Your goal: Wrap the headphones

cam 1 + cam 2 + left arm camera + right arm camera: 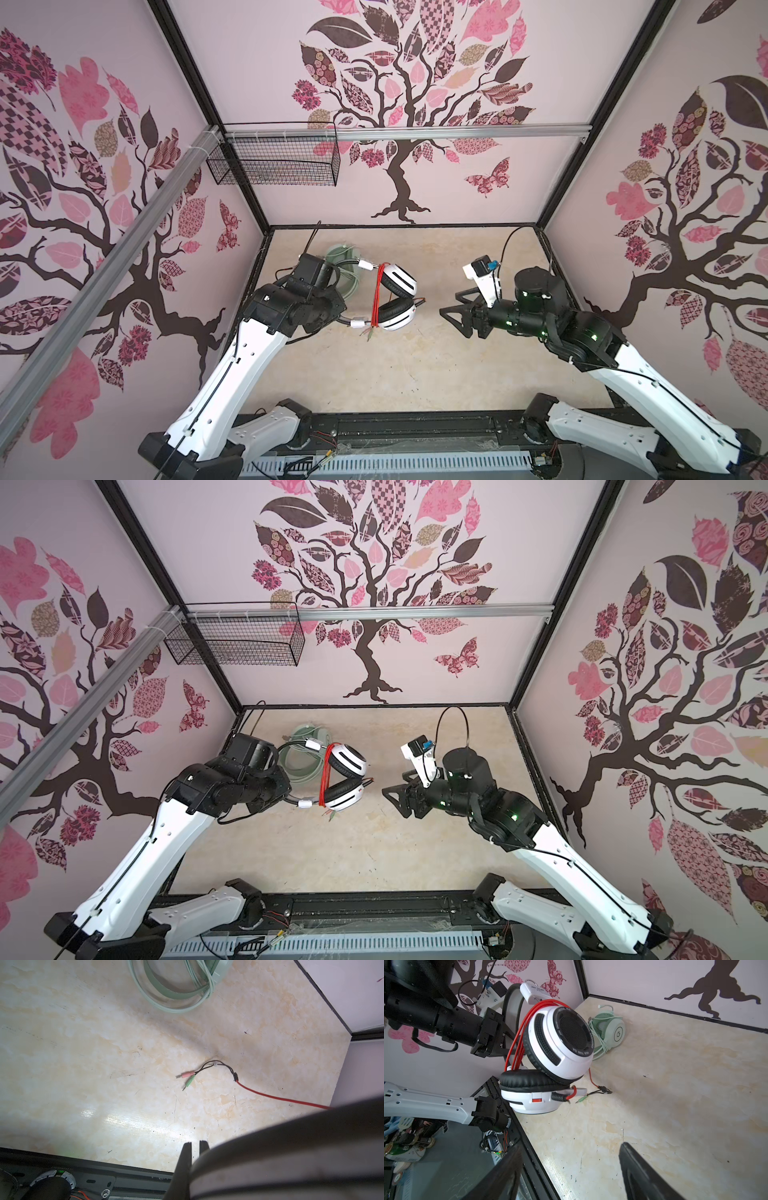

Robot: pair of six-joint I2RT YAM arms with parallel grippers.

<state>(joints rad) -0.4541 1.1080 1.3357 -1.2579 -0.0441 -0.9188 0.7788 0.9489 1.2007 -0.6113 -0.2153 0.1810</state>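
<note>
Two headphones here: left end effector [195, 1146] clenched on the white pair [397, 299] by its headband, right end effector [451, 304] released at its 3 o'clock, green pair [343, 259] on the tabletop [415, 365] at 11.

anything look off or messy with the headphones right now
Yes: the red cable is looped around the white-and-black headphones, but its tail end, with the pink and green plugs, trails loose on the table. The mint-green headphones at the back look tidy, with their cable bundled on them.

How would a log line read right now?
left claw: shut on white headphones | right claw: open, empty | red cable: looped, plugs on table
</note>
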